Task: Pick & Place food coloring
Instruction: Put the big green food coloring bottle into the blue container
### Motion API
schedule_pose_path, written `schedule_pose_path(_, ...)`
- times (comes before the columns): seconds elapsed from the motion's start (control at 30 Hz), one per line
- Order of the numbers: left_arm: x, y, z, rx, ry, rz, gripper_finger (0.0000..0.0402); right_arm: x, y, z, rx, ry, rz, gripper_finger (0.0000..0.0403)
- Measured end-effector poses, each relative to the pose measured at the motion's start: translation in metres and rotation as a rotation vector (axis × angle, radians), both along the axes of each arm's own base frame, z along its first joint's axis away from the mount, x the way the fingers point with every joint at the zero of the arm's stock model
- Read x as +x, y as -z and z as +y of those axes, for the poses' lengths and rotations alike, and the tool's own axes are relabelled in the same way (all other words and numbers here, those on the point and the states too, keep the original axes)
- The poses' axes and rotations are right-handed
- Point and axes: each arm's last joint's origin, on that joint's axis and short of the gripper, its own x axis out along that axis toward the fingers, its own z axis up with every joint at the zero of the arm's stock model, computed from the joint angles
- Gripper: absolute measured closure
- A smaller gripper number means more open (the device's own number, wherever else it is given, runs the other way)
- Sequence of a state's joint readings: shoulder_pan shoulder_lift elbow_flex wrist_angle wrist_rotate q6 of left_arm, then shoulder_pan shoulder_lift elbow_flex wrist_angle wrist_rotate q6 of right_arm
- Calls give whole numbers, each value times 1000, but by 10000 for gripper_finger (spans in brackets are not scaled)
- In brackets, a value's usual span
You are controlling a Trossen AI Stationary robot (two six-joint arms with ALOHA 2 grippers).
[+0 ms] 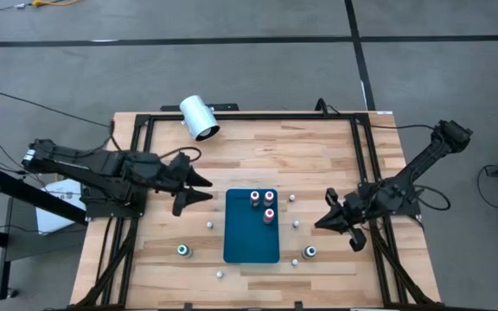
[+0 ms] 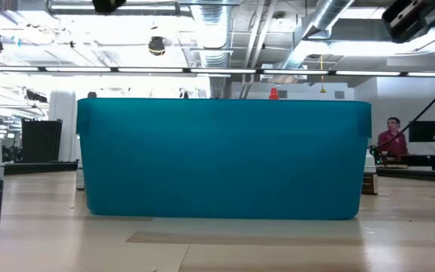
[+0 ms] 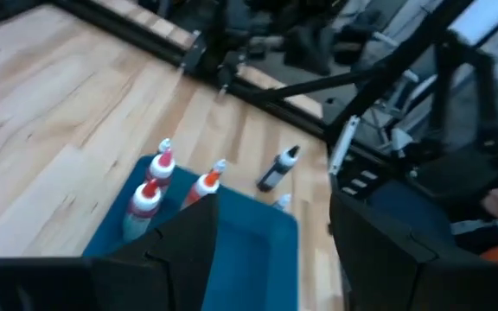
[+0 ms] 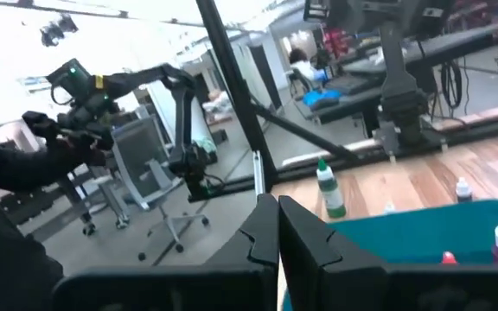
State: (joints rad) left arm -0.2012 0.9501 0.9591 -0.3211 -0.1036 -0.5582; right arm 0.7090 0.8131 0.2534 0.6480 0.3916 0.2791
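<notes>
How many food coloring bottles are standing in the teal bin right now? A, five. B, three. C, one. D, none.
B: the high view shows three red-bodied bottles clustered at the far right part of the teal bin, while the green one and the dark one stand on bare wood off its two sides.

Three food coloring bottles (image 1: 262,206) stand together in the bin (image 1: 252,238), at its far right part. More bottles (image 1: 182,251) stand on the surface (image 1: 318,155), some left, some right of the bin.
</notes>
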Motion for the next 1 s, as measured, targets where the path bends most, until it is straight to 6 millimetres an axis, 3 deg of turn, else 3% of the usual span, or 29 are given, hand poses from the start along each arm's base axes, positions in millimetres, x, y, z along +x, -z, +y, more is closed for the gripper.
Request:
schedule_pose_path(0.27, -22, -51, -11, -7, 82, 5, 188, -3, 4, -2, 3, 0, -41, 403)
schedule_pose_path(0.43, -37, -65, -23, -58, 110, 36, 188, -7, 10, -5, 34, 0, -78, 403)
schedule_pose_path(0.67, -50, -61, -44, -177, 141, 125, 188, -9, 13, -7, 50, 2, -98, 403)
schedule_pose_path(1.0, -58, -39, -83, -422, 109, 405, 188, -8, 13, -7, 54, 19, -96, 403)
